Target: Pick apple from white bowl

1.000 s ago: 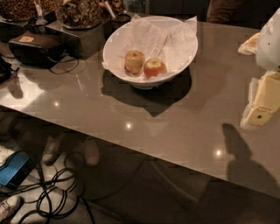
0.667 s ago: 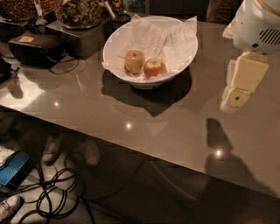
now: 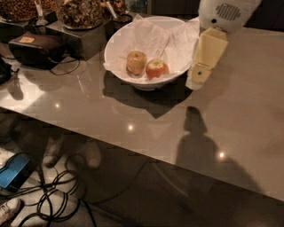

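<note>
A rounded white plastic arm housing (image 3: pixel 226 13) with a slotted oval grille and a small dark hole; beneath it, far right of centre, the blocky pale-yellow gripper (image 3: pixel 195 81), white-tipped.

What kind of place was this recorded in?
Likely an office snack counter: containers of snack mix, a white bowl with apples, cables on the floor. The gripper hovers beside the bowl's right edge.

No readable text; tan label (image 3: pixel 26 39) on dark box (image 3: pixel 40 51) is illegible; tool (image 3: pixel 195 80) hangs over tabletop (image 3: pixel 253 111) just beside white bowl (image 3: pixel 148 83).
</note>
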Controlling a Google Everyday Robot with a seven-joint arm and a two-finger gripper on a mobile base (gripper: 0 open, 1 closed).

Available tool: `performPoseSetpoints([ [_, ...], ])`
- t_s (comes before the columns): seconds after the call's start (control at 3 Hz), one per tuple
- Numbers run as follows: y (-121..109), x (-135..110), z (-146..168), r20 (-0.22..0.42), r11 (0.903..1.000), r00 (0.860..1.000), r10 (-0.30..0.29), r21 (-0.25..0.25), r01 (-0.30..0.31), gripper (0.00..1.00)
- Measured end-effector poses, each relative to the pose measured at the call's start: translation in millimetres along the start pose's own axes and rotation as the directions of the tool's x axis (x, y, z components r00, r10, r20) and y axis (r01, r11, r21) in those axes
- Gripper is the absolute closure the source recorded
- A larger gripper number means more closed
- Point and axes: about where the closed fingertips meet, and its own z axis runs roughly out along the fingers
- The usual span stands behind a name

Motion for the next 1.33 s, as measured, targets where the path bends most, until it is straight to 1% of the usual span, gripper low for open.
performPoseSetpoints([
  [0.33,-3.4,-10.5,-2.1,0.025,0.9998,1.0,-0.008,0.019,0.008,0.0],
  [0.67,-6.8,-19.7,1.1,0.062,0.9999,0.998,0.004,0.016,-0.005,0.0],
  [1.0,-24.7,-41.0,9.4,0.087,0.9979,0.994,0.065,-0.001,-0.065,0.0],
  [1.33,-44.0,-64.8,17.2,0.093,0.9926,0.988,0.121,-0.021,-0.119,0.0],
])
